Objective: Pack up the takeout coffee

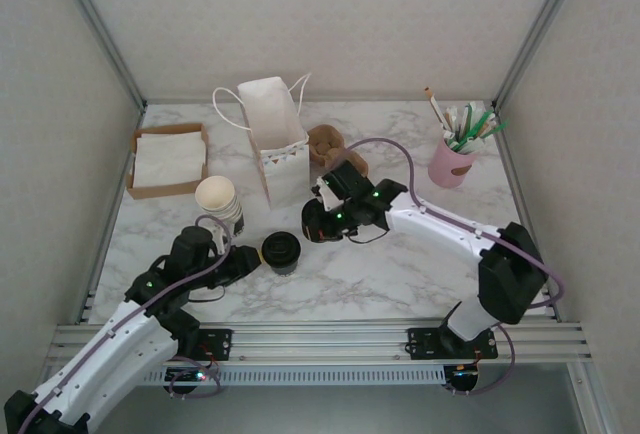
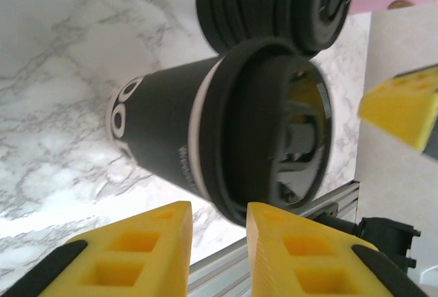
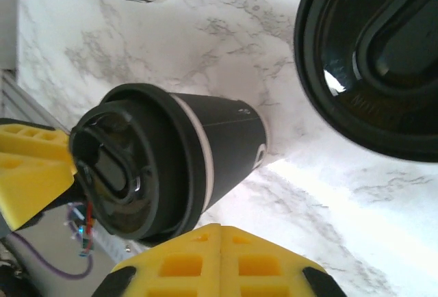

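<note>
While it stands upright on the marble worktop near the front edge, a little left of centre, the takeout coffee wears its round black lid. In the wrist views its wall reads dark, with a thin pale band just under that lid. The left gripper sits just to the cup's left, its yellow fingers released and parted by a narrow gap with nothing in it, their tips close under the lid's rim. From the right wrist one of those fingers looks pressed against the lid's edge, though whether it truly touches cannot be told. The right gripper hangs just behind and to the right of the cup, its fingers clenched flat against each other, grasping nothing. A squat stack of black lids stands on the worktop just beyond the cup. Behind and to the left of the cup rises a stack of cream cups, lidless, with dark bands and pale lettering. Further back, near the middle, a white paper bag stands upright with its mouth open and its handles loose. At the back left lies a cardboard tray holding white napkins. At the back right a pink holder carries a bunch of sticks and straws.
</note>
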Tool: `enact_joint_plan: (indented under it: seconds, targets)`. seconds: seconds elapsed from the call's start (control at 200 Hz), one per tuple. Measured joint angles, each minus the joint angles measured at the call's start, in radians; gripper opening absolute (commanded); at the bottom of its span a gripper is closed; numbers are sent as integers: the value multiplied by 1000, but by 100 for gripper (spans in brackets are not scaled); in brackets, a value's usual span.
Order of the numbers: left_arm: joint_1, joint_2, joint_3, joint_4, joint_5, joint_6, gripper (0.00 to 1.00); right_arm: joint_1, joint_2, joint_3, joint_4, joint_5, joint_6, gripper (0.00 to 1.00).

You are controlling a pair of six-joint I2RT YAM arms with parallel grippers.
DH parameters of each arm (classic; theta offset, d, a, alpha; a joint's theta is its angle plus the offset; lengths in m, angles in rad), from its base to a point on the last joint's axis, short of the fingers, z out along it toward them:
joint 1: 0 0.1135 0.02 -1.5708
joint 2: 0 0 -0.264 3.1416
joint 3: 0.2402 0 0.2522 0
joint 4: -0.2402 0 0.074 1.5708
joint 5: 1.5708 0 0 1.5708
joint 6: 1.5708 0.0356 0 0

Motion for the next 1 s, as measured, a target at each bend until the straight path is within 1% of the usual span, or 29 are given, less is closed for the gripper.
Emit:
enact_joint_plan:
  seconds: [0.185,0.421,0.731,0.996]
  targets:
    - [23,51,28,12,-24,11,25,31,-63,-79,79,-18,75,0]
    - [62,116,28,57,-24,31,23,71,-69,-112,154,-32,141,0]
    - [71,150,26,113,-3,43,24,77,-39,-112,189,-47,152,0]
    - [71,165,20,130,14,49,23,77,-9,-112,198,-50,152,0]
